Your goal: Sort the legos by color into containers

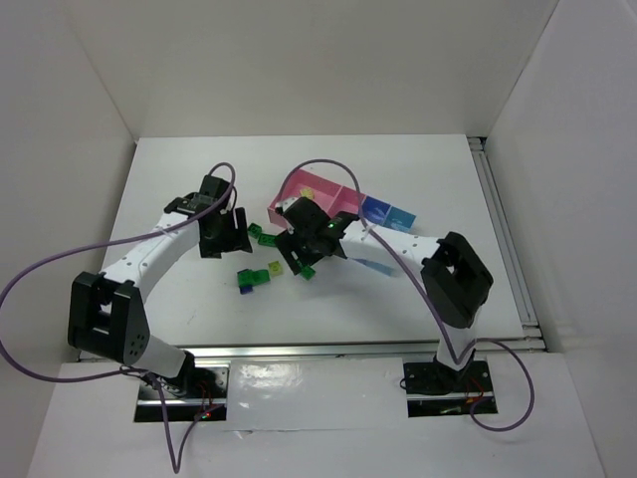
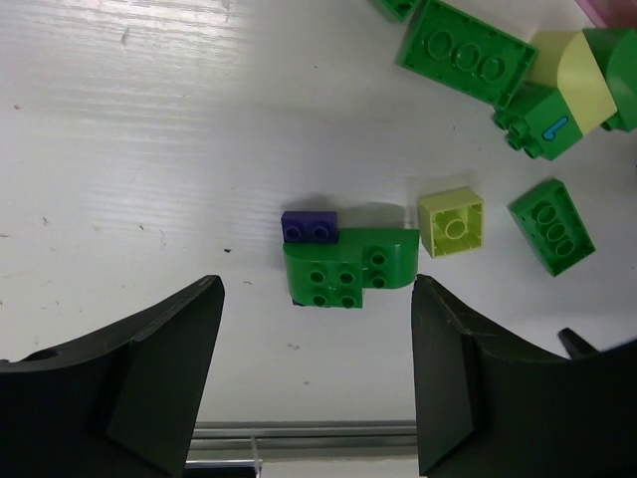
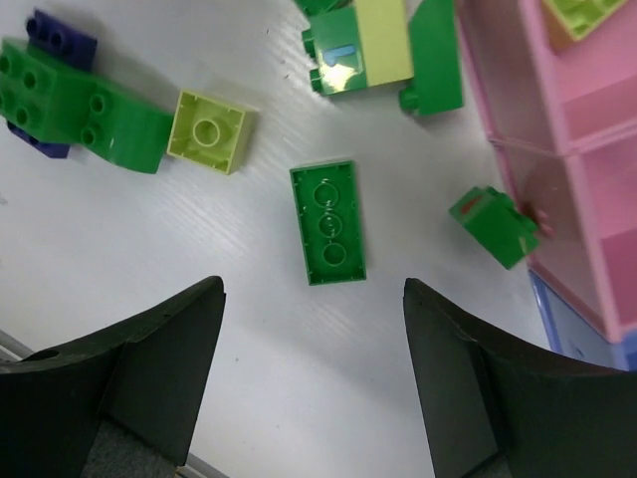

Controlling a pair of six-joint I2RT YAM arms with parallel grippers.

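While both arms reach over the white bench (image 1: pixel 169 179), the top view puts the left gripper (image 1: pixel 221 242) and right gripper (image 1: pixel 299 261) on either side of the loose legos (image 1: pixel 274 267). The containers (image 1: pixel 294 189) stand just behind the right gripper, pink bins first, then blue further right. Finger spread cannot be read from here.

Left wrist view: left gripper (image 2: pixel 317 309) is wide open and holds nothing. Below the gap lies a green curved brick (image 2: pixel 348 269), studs up, with a blue brick (image 2: pixel 309 228) touching its far corner. A lime square brick (image 2: pixel 451 222) sits just beside it at picture right, hollow side up. A green long brick (image 2: pixel 550 226) lies beyond that, long axis diagonal.

Right wrist view: right gripper (image 3: pixel 311 299) is likewise wide open and holds nothing. The green long brick (image 3: pixel 328 224) lies just ahead of the gap, underside up, long axis pointing away from the camera, nearly in line with the fingers. Only this view shows the pink bin (image 3: pixel 597 149) close up, with a lime brick (image 3: pixel 582 15) inside its far compartment. A small green brick (image 3: pixel 493 226) touches the pink wall from outside, and the blue bin (image 3: pixel 577 324) adjoins on the near side.
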